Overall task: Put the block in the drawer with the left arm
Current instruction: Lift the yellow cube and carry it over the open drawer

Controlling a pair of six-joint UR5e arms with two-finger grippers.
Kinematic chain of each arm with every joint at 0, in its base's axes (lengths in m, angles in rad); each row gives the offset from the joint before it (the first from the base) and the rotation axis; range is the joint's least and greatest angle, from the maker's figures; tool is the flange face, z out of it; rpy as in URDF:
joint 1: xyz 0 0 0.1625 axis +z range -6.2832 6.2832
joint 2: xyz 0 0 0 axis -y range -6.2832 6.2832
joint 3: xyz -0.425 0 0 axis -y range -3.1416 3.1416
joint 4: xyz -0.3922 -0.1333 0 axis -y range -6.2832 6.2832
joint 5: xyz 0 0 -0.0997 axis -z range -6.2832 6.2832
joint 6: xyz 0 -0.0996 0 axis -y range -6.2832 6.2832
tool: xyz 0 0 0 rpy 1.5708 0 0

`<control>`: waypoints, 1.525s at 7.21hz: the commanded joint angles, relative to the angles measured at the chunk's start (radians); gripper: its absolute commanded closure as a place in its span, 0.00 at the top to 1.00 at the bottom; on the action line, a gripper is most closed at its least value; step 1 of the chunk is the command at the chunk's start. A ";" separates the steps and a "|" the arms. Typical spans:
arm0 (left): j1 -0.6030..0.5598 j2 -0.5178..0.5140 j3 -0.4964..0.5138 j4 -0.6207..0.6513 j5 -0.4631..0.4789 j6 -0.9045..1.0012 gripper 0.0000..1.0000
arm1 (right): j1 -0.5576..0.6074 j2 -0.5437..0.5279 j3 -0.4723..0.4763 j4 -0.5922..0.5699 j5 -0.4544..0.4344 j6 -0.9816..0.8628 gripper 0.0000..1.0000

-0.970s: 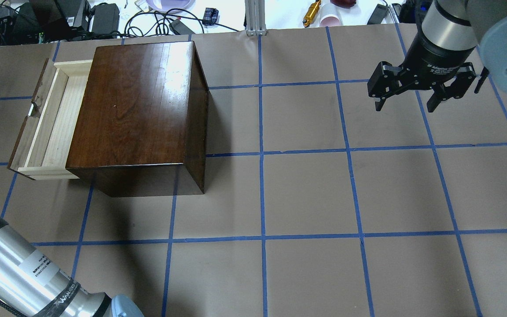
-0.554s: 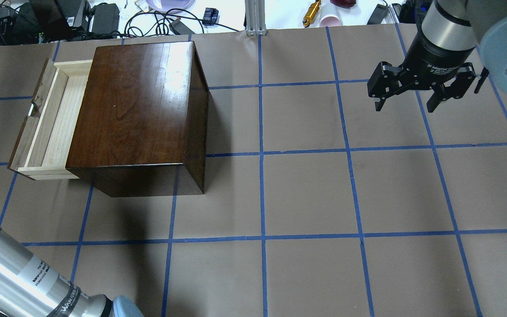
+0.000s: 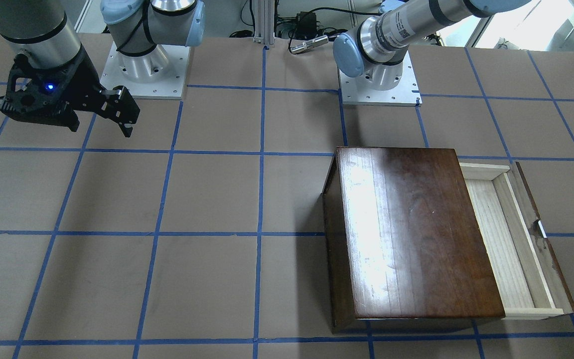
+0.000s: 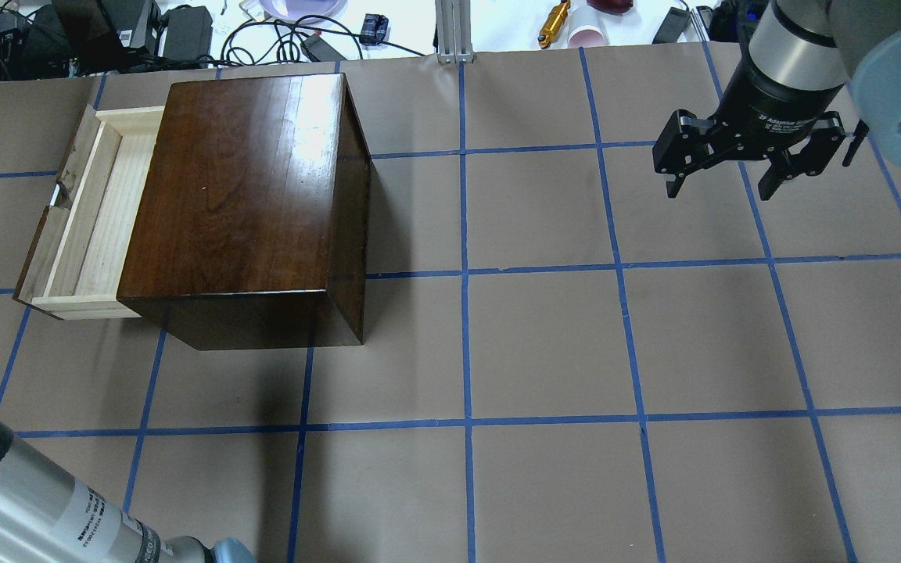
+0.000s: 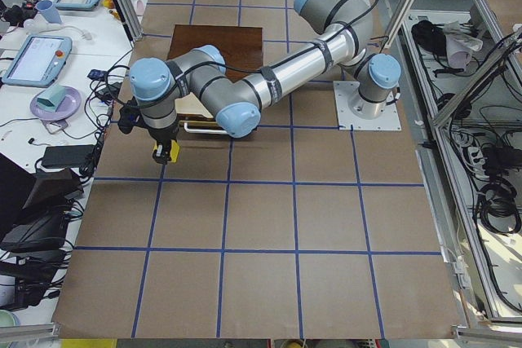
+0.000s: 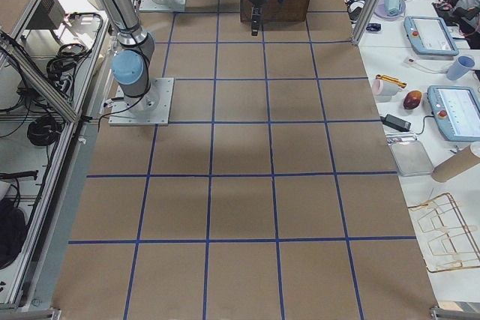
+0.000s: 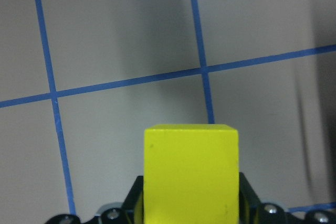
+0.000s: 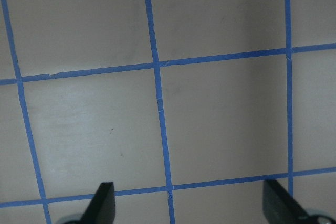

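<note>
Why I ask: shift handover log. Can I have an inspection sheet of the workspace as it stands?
Surface: table covered in brown paper with a blue tape grid.
Job's things: block held in the left gripper, over bare table on the drawer-front side; drawer pulled open, what shows of it empty; cabinet upright.
Clutter: nothing seen on the taped surface.
Grippers: left gripper shut on the block; right gripper open, empty, far from the cabinet.
Cables: black leads lie past the table's far edge.
Surroundings: side bench with a teach pendant and a purple plate.
</note>
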 commanded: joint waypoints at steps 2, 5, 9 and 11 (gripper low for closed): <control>-0.105 0.117 -0.057 -0.098 -0.005 -0.200 0.00 | 0.000 0.000 0.001 0.000 0.000 0.000 1.00; -0.193 0.168 -0.261 -0.052 -0.010 -0.341 0.00 | 0.000 0.000 0.001 0.000 0.002 0.000 1.00; -0.217 0.185 -0.375 -0.046 -0.002 -0.324 0.00 | 0.000 0.000 -0.001 0.000 0.000 0.000 1.00; -0.217 0.170 -0.407 -0.023 -0.004 -0.321 0.00 | 0.000 0.000 -0.001 0.000 0.000 0.000 1.00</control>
